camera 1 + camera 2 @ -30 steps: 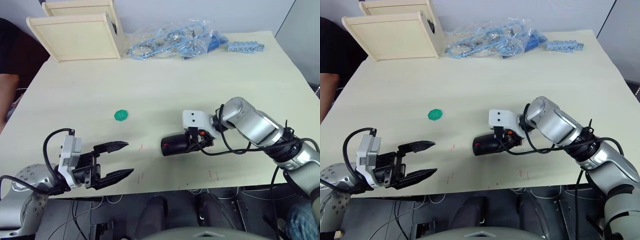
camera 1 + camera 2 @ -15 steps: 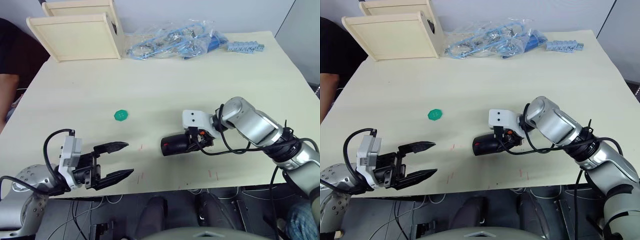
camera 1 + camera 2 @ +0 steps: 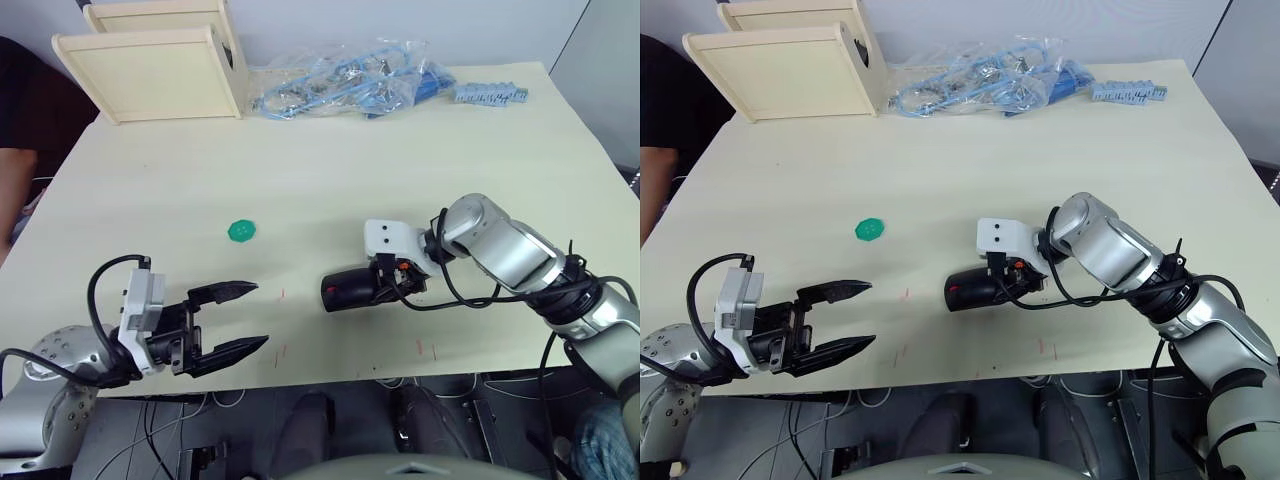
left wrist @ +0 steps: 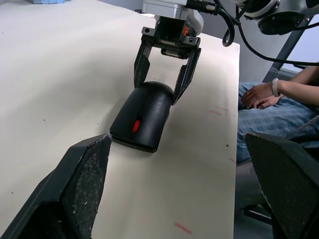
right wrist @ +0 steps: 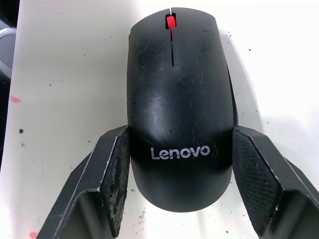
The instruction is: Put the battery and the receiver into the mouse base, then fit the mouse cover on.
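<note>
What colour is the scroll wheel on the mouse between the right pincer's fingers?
Red. The scroll wheel shows best in the right wrist view, on the black mouse.

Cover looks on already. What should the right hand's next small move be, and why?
Probably open the right hand and draw it back. The mouse cover looks seated flush on the mouse, which lies flat on the table with the hand's fingers against both its sides. The left hand hangs open, well apart.

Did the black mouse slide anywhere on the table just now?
No. The mouse sits at the same spot relative to the green disc and the red marks on the table, with the right tool around its rear.
</note>
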Robot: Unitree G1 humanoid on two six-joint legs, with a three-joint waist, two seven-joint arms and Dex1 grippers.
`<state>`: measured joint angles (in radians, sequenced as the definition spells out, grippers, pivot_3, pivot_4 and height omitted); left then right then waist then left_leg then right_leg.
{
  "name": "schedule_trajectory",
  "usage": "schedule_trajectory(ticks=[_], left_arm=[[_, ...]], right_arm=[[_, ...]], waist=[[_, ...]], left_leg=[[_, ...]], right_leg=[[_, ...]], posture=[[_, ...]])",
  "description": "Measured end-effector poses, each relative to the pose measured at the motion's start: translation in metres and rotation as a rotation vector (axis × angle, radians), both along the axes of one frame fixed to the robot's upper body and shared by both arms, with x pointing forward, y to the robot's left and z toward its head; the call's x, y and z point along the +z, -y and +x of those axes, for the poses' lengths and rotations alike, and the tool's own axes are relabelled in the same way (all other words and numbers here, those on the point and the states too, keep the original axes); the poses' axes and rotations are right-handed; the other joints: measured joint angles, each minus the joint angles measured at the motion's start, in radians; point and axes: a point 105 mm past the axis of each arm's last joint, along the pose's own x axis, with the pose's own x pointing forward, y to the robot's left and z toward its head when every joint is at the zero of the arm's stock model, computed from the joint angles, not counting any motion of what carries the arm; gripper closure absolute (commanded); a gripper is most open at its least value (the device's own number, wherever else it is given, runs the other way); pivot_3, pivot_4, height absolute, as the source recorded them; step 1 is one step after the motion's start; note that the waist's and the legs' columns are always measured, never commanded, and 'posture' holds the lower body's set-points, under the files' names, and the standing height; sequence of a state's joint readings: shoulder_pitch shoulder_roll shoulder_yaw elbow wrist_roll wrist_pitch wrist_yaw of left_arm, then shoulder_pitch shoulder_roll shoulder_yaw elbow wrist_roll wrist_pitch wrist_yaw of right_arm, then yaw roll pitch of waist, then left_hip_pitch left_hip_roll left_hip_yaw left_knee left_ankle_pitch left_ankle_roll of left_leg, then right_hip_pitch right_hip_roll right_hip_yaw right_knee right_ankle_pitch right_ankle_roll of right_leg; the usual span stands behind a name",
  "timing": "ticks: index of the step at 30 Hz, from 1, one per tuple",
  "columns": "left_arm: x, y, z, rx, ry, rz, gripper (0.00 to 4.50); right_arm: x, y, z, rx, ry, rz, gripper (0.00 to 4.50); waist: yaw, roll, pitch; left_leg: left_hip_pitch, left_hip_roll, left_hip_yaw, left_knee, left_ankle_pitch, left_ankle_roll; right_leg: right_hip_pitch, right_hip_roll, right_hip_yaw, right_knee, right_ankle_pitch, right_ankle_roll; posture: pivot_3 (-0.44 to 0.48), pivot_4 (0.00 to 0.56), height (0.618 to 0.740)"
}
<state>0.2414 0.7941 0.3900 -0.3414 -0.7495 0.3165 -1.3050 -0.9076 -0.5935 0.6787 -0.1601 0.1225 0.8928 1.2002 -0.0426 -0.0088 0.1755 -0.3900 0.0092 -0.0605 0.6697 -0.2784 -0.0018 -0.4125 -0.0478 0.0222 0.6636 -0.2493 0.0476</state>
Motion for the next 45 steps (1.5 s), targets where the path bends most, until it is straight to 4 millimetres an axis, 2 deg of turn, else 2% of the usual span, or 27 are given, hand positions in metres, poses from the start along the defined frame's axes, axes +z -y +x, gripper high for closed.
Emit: schedule_trajectory(ticks=[9,11,24,34,45], left_arm=[[-0.0001,0.0001,0.0,-0.001,0.0,-0.001,0.0],[-0.0001,0.0001,0.0,-0.001,0.0,-0.001,0.0],[-0.0003,-0.0001,0.0002,-0.001,-0.001,-0.001,0.0],[-0.0002,-0.0003,0.0008,0.0,0.0,-0.002,0.0],[-0.0009,0.0001,0.0006,-0.003,-0.004,-0.003,0.0]], right_arm=[[0.0001,-0.0006,0.0001,-0.001,0.002,0.002,1.71],[0.0004,-0.0014,0.0,0.0,0.0,0.006,1.03],[-0.0003,-0.0031,0.0023,-0.014,0.011,0.016,1.03],[0.0072,-0.0049,-0.0021,0.011,0.012,0.044,1.03],[0.002,-0.0007,-0.0041,-0.008,-0.001,0.052,1.03]], waist=[[0.0,0.0,0.0],[-0.001,0.0,0.0],[0.001,0.0,0.0],[0.002,0.0,0.0],[0.002,0.0,0.0]], left_leg=[[0.0,0.0,0.0,0.0,0.0,0.0],[0.0,0.0,0.0,0.0,0.0,0.0],[-0.002,0.0,0.0,0.0,0.0,0.0],[-0.002,0.0,0.0,0.0,0.0,0.0],[-0.002,0.0,-0.001,0.0,0.0,0.0]], right_leg=[[0.0,0.0,0.0,0.0,0.0,0.0],[0.0,0.0,0.0,0.0,0.0,0.0],[-0.001,0.0,-0.001,-0.001,0.0,0.0],[-0.001,0.0,-0.001,-0.001,0.0,0.0],[-0.001,0.0,-0.001,-0.001,0.0,0.0]], posture=[[0.0,0.15,0.74],[0.0,0.15,0.74],[0.0,0.15,0.74],[0.0,0.15,0.74],[0.0,0.15,0.74]])
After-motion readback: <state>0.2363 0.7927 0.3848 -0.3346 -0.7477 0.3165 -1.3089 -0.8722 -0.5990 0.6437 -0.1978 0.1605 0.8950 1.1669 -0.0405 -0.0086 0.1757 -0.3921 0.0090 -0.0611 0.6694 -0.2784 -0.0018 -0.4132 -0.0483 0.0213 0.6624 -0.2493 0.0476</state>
